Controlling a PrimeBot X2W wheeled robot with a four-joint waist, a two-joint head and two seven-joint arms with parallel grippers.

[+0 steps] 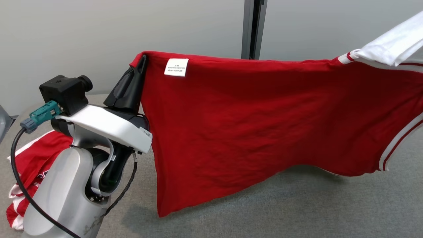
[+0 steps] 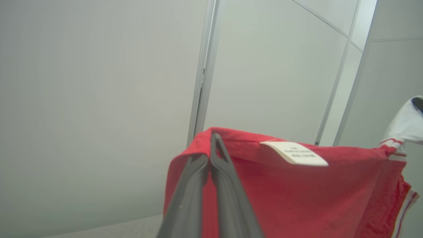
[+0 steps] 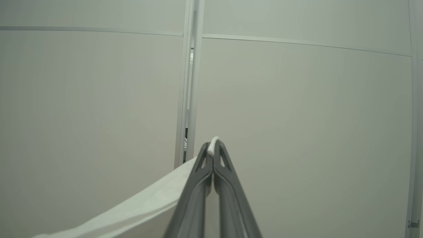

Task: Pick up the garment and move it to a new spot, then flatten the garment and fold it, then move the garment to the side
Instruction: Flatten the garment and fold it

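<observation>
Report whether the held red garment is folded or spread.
Spread: the garment hangs stretched between the left tool and right tool.

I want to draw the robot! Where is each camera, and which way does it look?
Head view: on the head, looking down at the red garment over the grey table; left arm and left gripper show.
Left wrist view: on the left wrist, facing the wall along its shut fingers.
Right wrist view: on the right wrist, facing the wall; right gripper pinches white cloth.
Head and left wrist views share the white label.
</observation>
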